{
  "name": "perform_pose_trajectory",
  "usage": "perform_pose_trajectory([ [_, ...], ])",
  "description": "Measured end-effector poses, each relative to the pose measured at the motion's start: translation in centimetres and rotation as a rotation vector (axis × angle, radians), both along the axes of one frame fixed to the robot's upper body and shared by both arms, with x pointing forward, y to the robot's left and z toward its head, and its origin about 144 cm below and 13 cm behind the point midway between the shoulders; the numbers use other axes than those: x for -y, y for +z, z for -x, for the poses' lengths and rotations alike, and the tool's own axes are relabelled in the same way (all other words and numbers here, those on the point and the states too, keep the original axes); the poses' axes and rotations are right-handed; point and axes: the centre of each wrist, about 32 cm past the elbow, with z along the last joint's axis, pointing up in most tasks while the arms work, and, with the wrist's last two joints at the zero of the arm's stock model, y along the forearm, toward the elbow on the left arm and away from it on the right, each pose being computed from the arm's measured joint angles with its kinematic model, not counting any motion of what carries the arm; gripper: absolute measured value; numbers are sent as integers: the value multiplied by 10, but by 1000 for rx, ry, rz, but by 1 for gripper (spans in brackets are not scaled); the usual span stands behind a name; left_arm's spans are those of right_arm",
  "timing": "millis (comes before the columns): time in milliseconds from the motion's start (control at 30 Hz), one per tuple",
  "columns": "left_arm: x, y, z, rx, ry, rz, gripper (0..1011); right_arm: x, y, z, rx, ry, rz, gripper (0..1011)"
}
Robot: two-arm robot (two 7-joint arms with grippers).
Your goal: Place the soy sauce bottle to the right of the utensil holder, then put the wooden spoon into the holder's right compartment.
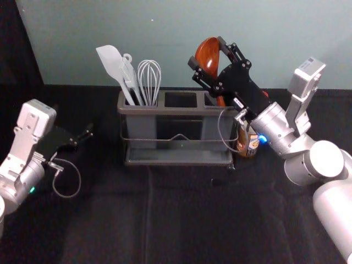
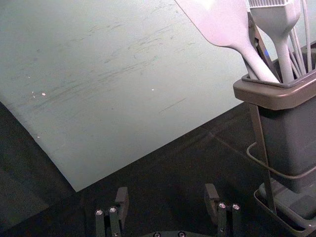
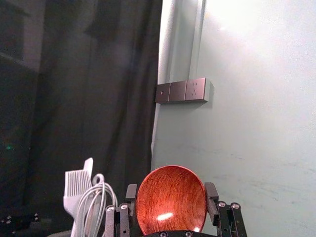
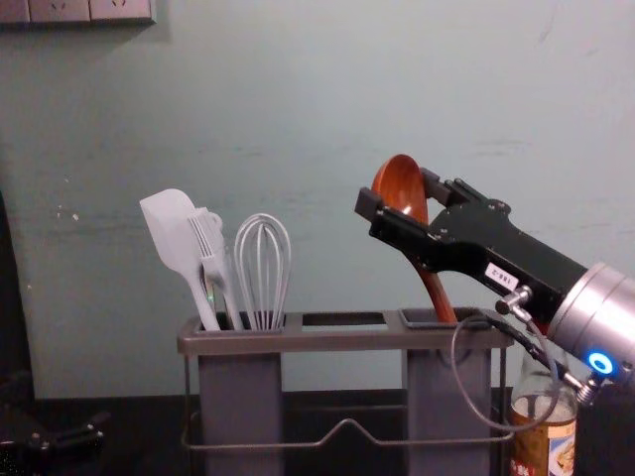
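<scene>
With right gripper (image 4: pixel 399 192) clasping wooden spoon (image 4: pixel 437 296) in utensil holder's (image 4: pixel 342 340) right compartment (image 4: pixel 427 397), soy sauce bottle (image 4: pixel 541 446) placed right and wide-fingered left gripper (image 2: pixel 167 198) idle at left, judged complete bar seating and release.

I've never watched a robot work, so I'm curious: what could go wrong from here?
The spoon leans, its handle in the holder's right compartment, so it may tip when the right gripper lets go. The cable looping from that arm hangs in front of the holder and might catch as the arm pulls back. The bottle stands close beside the holder, below the arm, and could get knocked.
</scene>
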Motion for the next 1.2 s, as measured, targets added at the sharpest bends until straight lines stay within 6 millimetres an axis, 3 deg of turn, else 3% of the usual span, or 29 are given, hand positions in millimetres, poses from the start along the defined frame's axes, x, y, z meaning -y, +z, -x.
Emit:
perform_pose_trajectory([
  [1100, 0, 0, 0, 0, 0, 0, 1005, 3, -11, 8, -14, -3, -7, 838],
  [1200, 0, 0, 0, 0, 0, 0, 1005, 3, -11, 8, -14, -5, -9, 895],
])
